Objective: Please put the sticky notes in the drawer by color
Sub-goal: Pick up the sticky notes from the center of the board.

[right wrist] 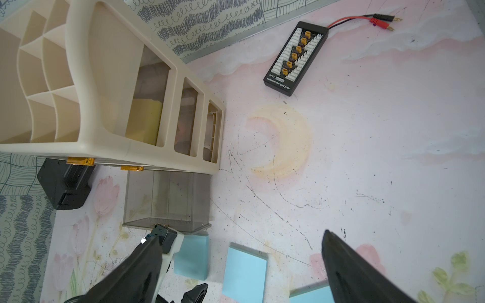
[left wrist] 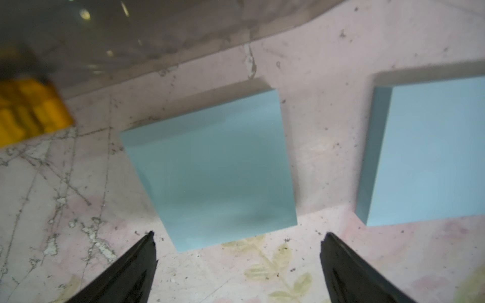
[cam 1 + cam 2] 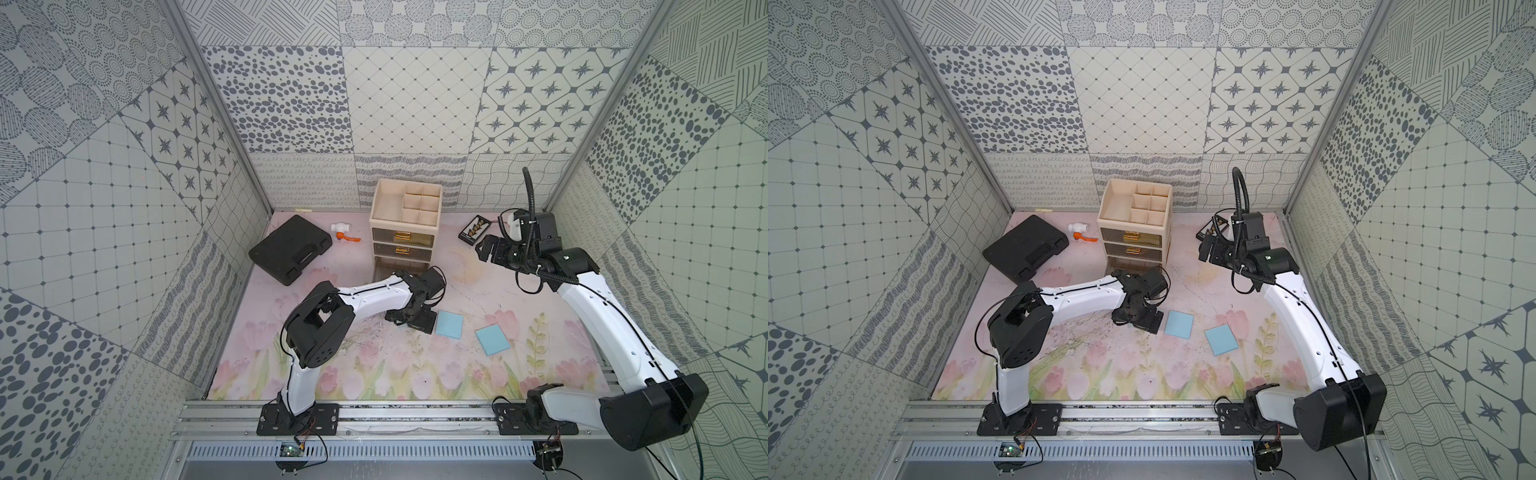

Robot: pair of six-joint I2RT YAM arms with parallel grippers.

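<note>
On the far left of the flowered mat (image 3: 365,374) lies a black case (image 3: 291,249), which has no part in this job. Next comes the cream drawer unit (image 3: 403,227). Its bottom drawer (image 1: 165,194) is pulled out and looks bare through its clear walls. Yellow paper (image 1: 143,120) shows through the side of the top drawer; what the middle one holds I cannot tell.

Just in front of the open drawer lies one blue sticky note (image 1: 193,257), hidden in both top views. The left gripper (image 2: 238,234) hangs low over the mat, fingers spread wide with nothing between them. Its tips are just short of the near edge of that note; a second blue note (image 2: 210,168) lies to its right. A third blue note (image 2: 430,152) lies near that one to the right, apart from it and turned at a slant. Further right, the right gripper (image 1: 240,233) hangs high beside the drawer unit, fingers likewise wide and empty, with a black charging board (image 1: 296,57) beyond it.

The notes should weigh little. Each is a thick pad, not a single sheet, as the shaded sides show.

- **Where to hold:** lying flat, they still offer sides to pinch, so a grip across two opposite sides looks best.
- **Sliding:** smooth paper may skate along the mat instead of lifting.
- **Creasing:** a hard squeeze might crease the sheets.
- **Letting go:** a gummed strip could cling to a finger on release.
</note>
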